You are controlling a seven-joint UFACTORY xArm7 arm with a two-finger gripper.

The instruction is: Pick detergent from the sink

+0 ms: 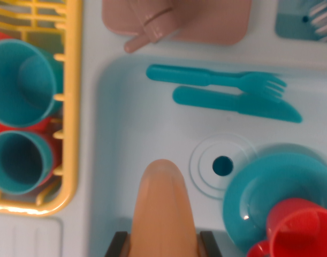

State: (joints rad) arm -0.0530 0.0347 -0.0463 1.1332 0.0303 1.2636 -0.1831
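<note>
At the bottom edge of my wrist view, the gripper (164, 247) has its dark jaws clamped on the orange detergent bottle (163, 209), over the pale sink (142, 128). Beyond it lie a teal fork (217, 80) and knife (238, 104); a yellow rack (72, 107) holds teal cups (21, 83).

**Gripper Pose and State**

Only the gripper (164, 243) is seen in the wrist view, at the bottom edge. Two dark fingers (116, 245) are presented, one on each side of the orange detergent bottle (163, 209). Both are set against the bottle's sides, so a closed grip on it is indicated. The remainder of the arm is not shown.
</note>
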